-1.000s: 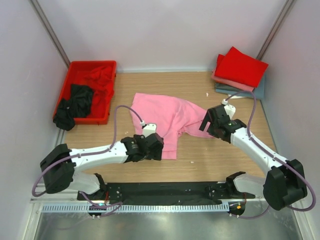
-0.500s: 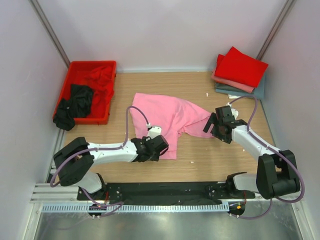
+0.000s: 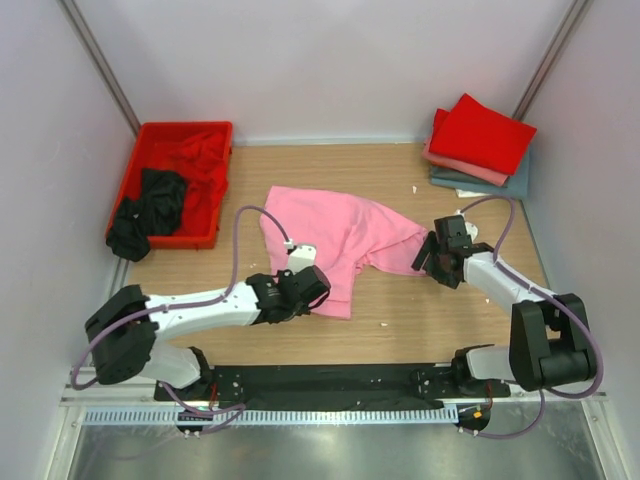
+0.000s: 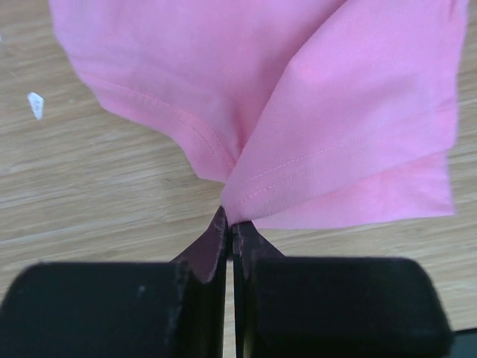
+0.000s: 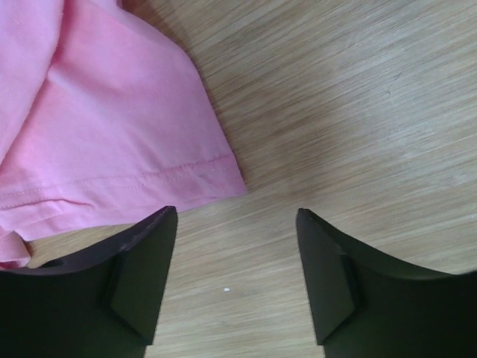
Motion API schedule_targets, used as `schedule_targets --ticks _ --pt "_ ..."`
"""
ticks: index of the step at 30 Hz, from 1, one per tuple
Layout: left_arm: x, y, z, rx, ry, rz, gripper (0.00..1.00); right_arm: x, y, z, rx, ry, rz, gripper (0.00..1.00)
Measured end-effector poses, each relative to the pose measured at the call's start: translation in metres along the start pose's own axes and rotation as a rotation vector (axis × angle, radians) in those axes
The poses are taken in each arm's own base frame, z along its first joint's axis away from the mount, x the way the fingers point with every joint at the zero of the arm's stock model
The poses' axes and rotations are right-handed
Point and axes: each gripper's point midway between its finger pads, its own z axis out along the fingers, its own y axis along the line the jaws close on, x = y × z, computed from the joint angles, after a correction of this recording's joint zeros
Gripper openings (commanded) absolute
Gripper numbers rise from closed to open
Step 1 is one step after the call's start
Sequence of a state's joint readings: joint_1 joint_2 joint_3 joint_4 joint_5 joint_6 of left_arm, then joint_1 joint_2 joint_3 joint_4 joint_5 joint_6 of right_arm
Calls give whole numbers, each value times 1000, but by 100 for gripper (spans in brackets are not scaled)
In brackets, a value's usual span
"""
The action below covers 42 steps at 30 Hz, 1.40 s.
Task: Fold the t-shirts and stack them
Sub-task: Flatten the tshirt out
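Note:
A light pink t-shirt [image 3: 340, 235] lies spread and rumpled in the middle of the wooden table. My left gripper [image 3: 314, 293] is at its near hem and is shut on a pinched fold of the pink cloth [image 4: 335, 112], which bunches up right at the left gripper's [image 4: 232, 224] tips. My right gripper [image 3: 430, 256] sits low at the shirt's right sleeve. In the right wrist view the right gripper [image 5: 237, 216] is open over bare wood, and the sleeve's corner [image 5: 104, 127] lies just beyond its left finger [image 5: 138, 261].
A stack of folded t-shirts stands at the back right: bright red [image 3: 485, 130] on salmon [image 3: 447, 160] on grey-blue [image 3: 480, 183]. A red plastic tray [image 3: 165, 240] at the back left holds a black shirt [image 3: 150, 205] and a red shirt [image 3: 205, 150].
My left gripper has closed on the pink shirt's near hem. My right gripper has slid down to the sleeve's corner and its jaws have narrowed somewhat.

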<state>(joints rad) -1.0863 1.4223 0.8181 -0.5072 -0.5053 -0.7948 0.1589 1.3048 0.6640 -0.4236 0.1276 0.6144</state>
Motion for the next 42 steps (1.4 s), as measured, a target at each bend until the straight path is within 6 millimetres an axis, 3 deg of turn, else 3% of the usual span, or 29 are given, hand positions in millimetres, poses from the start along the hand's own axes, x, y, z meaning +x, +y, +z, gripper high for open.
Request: schedule_targets --ticks 2,3,5,11,14,19,22,24,26,29,30,33,37,39,42 --pt "-11 0 -11 19 -35 -21 0 1 0 6 3 10 3 60" --pt "-17 1 -15 23 -50 -29 0 2 0 9 3 16 3 51" --pt "-22 0 -20 27 -64 -38 0 4 -1 15 10 30 0 45" --pt "-19 6 -21 6 -50 -25 0 -5 9 23 -36 1 10 24" --pt "-20 9 -25 1 -54 -24 0 -8 13 27 -51 -6 8 2" --pt "-37 12 -42 5 -89 -36 0 -10 15 28 -66 -7 16 1" --pt "-59 16 -64 7 -135 -45 0 -7 13 21 -59 12 10 1" --pt "-79 21 -86 19 -186 -64 0 -16 14 6 -55 6 -8 1" --pt "-104 26 -115 54 -261 -90 0 -43 25 -21 -71 -45 -29 1" --pt "-151 41 -182 151 -423 -125 0 -111 54 -85 -143 -227 -52 1" --pt "-162 46 -201 176 -466 -130 0 -137 64 -117 -180 -315 -57 1" --pt "-201 66 -268 244 -613 -128 0 -188 79 -219 -290 -563 -72 1" --pt "-242 95 -346 289 -778 -114 0 -204 67 -352 -412 -856 -102 1" --pt "-251 104 -368 295 -823 -86 0 -198 54 -403 -456 -979 -113 1" --pt "-256 109 -385 308 -854 -32 0 -177 29 -457 -496 -1125 -127 1"
